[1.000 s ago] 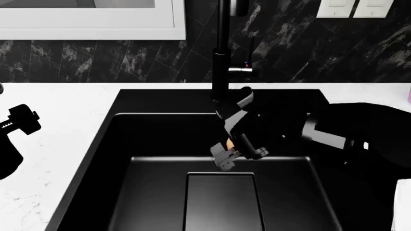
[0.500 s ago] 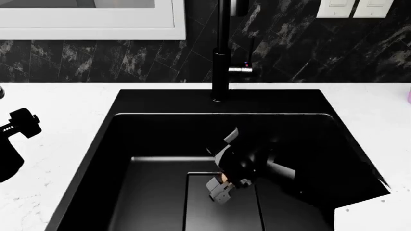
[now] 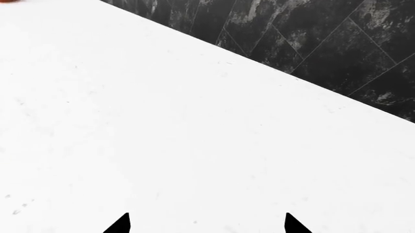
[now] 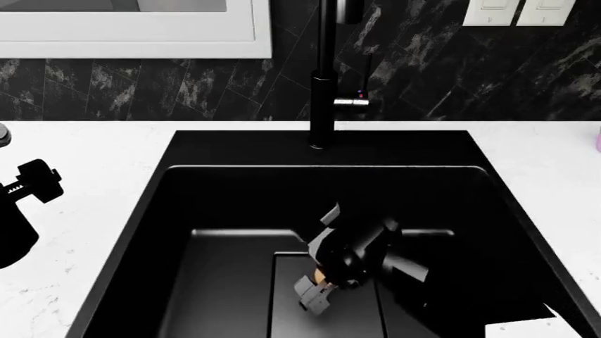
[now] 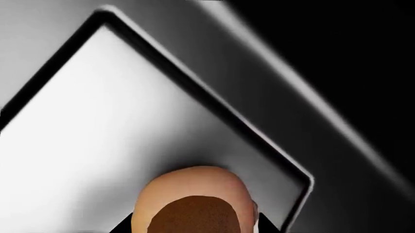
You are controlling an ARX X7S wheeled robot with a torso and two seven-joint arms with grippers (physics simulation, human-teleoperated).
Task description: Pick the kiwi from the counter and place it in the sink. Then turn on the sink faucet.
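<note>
My right gripper [image 4: 319,283] is down inside the black sink [image 4: 169,211], just above the drain plate [image 4: 281,310], and is shut on the kiwi [image 4: 320,276]. In the right wrist view the tan-orange kiwi [image 5: 192,200] fills the space between the jaws over the drain plate [image 5: 97,121]. The black sink faucet [image 4: 322,77] stands behind the basin, its chrome lever [image 4: 353,102] pointing right. My left gripper [image 4: 28,184] hovers over the white counter [image 4: 84,162] left of the sink; in the left wrist view its fingertips [image 3: 120,224] stand wide apart over bare counter [image 3: 162,136].
A dark marbled backsplash [image 4: 141,88] runs behind the counter, with a white window frame [image 4: 131,35] at upper left and light switches [image 4: 516,10] at upper right. A pink object [image 4: 597,137] shows at the right edge.
My right gripper has gone down from beside the faucet into the sink with the kiwi, and now sits slightly lower over the drain plate. The left arm barely moved.
</note>
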